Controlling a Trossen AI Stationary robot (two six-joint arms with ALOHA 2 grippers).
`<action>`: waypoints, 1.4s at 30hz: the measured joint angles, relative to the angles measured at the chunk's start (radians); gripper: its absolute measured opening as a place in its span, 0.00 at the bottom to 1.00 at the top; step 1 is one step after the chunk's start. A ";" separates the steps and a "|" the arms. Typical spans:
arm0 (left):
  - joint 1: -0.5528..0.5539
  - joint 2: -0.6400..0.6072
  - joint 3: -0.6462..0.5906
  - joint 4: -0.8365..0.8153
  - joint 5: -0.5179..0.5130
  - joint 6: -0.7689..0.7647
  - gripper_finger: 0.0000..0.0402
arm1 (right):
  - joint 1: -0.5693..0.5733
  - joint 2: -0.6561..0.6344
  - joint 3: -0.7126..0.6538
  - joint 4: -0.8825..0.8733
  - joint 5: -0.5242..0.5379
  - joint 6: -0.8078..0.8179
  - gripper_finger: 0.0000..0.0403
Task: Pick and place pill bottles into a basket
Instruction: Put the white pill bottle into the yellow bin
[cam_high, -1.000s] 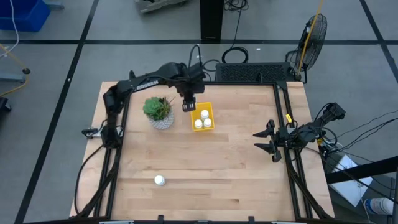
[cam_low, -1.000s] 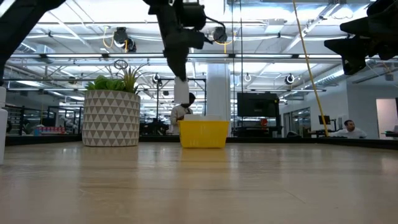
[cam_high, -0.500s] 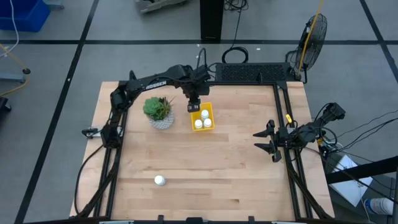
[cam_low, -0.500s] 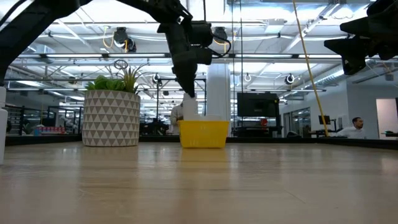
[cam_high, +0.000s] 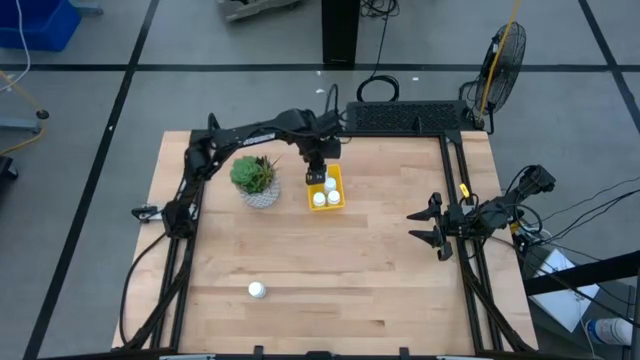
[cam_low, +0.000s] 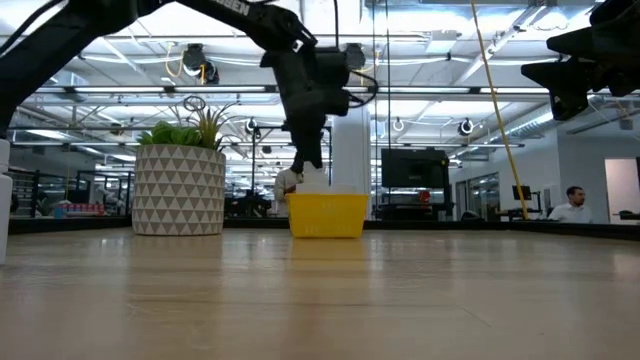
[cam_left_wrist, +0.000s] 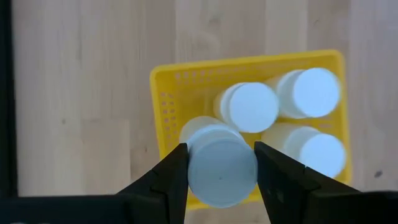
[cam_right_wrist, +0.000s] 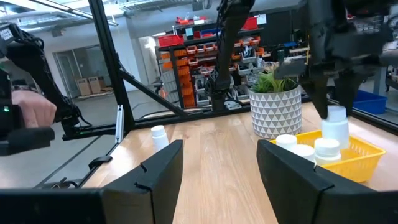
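The yellow basket stands right of the plant pot and holds three white pill bottles. My left gripper hangs over the basket's far end, shut on a fourth bottle. In the low view that bottle is just above the basket's rim. A fifth bottle stands on its base near the table's front left. My right gripper waits open and empty at the table's right edge, and its own view shows the same. My left gripper pinches the bottle between its two fingers, one on each side of its round body just below the cap. The fingers point down from above. The bottle hangs upright over the basket's far end; its lower end is about level with the rim.
A green succulent in a patterned whitish pot stands close to the basket's left. A black frame runs along the table's left, right and far sides. The wood between the basket and the lone bottle is bare.
My left gripper has gone toward the table's right, from beside the basket to over its far end, and down. The bottle it holds has come down with it, upright, to the basket's rim. My right arm has kept still.
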 joint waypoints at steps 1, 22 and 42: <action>0.001 0.007 0.000 0.000 -0.002 0.000 0.40 | 0.000 0.000 0.000 0.000 0.000 0.000 0.49; 0.004 0.046 0.000 0.076 0.031 0.017 0.40 | 0.000 0.000 0.000 0.000 0.000 0.000 0.49; 0.003 0.046 0.000 0.053 0.031 0.000 0.40 | 0.000 0.000 0.000 0.000 0.000 0.000 0.49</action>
